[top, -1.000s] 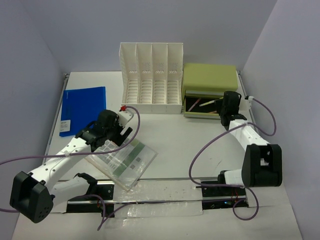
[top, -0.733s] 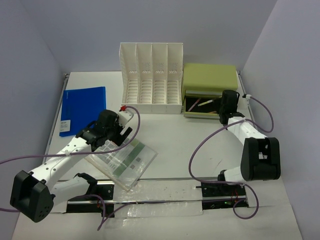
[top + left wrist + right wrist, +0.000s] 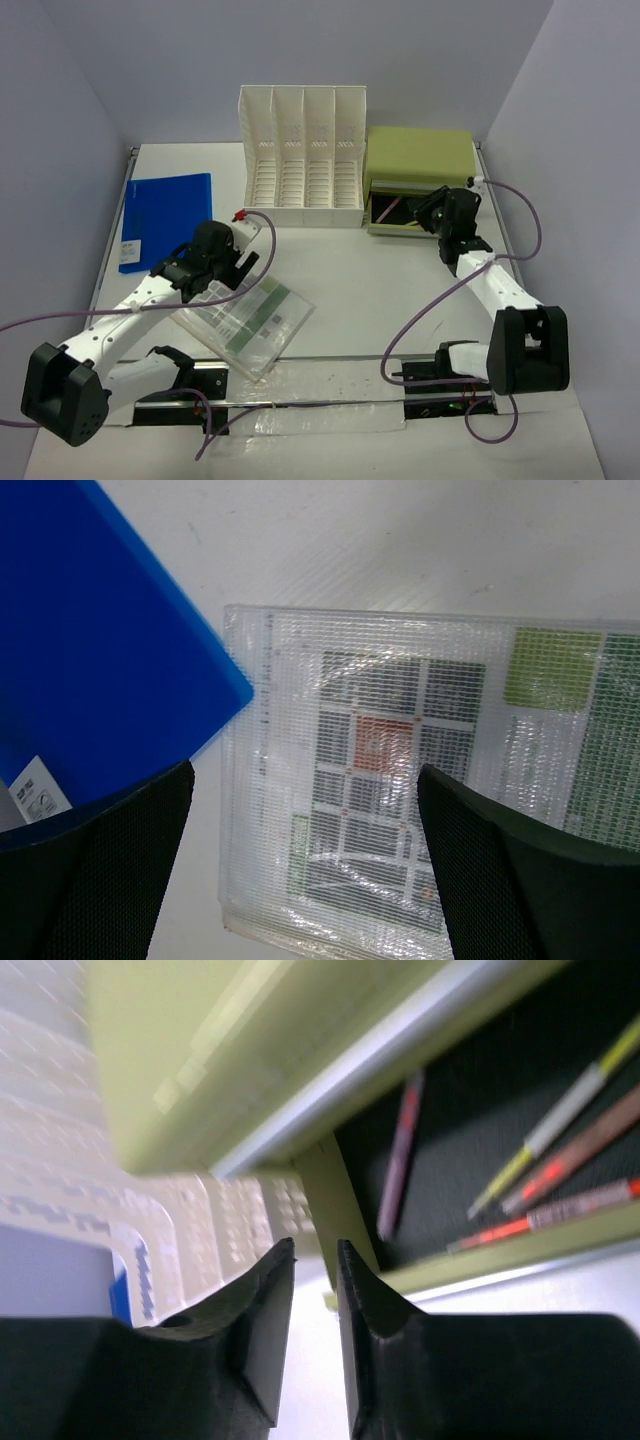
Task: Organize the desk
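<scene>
The counter (image 3: 350,270) lies under both arms. A rack (image 3: 303,150) and a green box (image 3: 418,160) stand at its far edge, a blue folder (image 3: 165,220) lies at the left, and a clear pouch (image 3: 245,320) lies near the front.

Your right end effector (image 3: 315,1250) sits at the mouth of the box's open drawer (image 3: 400,212). Its fingers are only a slit apart and hold nothing. Pens (image 3: 540,1150) lie inside the drawer, so the pen step looks finished on that side. The drawer probably wants pushing shut next. Set the fingers against its front lip and press straight in, keeping clear of the rack beside it.

Your left end effector (image 3: 305,772) hangs fully released above the pouch, with one finger over the folder's corner. Filing the flat items into the rack looks like the step in hand here. The pouch is thin and slippery, so come in low at an edge before you clench.
</scene>
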You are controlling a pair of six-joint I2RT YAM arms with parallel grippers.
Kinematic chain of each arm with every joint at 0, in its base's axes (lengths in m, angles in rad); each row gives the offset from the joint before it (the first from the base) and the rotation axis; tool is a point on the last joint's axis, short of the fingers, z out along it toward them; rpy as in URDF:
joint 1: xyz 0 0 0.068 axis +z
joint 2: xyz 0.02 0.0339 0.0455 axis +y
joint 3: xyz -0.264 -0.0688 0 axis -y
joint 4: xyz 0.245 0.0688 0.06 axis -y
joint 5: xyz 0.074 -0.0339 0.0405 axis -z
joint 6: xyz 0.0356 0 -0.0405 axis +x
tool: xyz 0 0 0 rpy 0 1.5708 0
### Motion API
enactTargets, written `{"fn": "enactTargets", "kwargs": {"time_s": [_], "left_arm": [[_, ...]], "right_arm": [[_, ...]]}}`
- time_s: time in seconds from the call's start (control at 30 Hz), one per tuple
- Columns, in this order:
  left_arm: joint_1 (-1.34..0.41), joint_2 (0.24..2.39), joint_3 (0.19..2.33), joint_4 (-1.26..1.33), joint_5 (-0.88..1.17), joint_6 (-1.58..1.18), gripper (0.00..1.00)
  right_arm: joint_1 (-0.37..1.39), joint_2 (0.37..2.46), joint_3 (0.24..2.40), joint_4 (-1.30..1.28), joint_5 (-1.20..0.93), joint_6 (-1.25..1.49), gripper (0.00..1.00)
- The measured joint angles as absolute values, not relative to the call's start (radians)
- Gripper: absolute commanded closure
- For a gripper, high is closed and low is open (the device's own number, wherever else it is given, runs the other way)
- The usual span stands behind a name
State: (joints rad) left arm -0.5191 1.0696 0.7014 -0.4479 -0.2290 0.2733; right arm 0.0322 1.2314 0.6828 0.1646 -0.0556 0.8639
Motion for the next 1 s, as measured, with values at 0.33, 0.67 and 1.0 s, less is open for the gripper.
{"fn": "enactTargets", "kwargs": {"time_s": [0.33, 0.67, 1.0], "left_arm": [[-0.405, 0.974, 0.696, -0.415, -0.242, 0.272, 0.01], [-0.356, 0.971, 0.696, -0.406, -0.242, 0.270, 0.01], [-0.346, 0.971, 0.696, -0.407, -0.235, 0.270, 0.01]], "right_arm": [[0.033, 1.377, 0.543, 0.276, -0.181, 0.956, 0.90], [0.033, 1.415, 0.490, 0.345, -0.170, 0.991, 0.91], [0.032, 1.483, 0.518, 0.333, -0.139, 0.995, 0.91]]}}
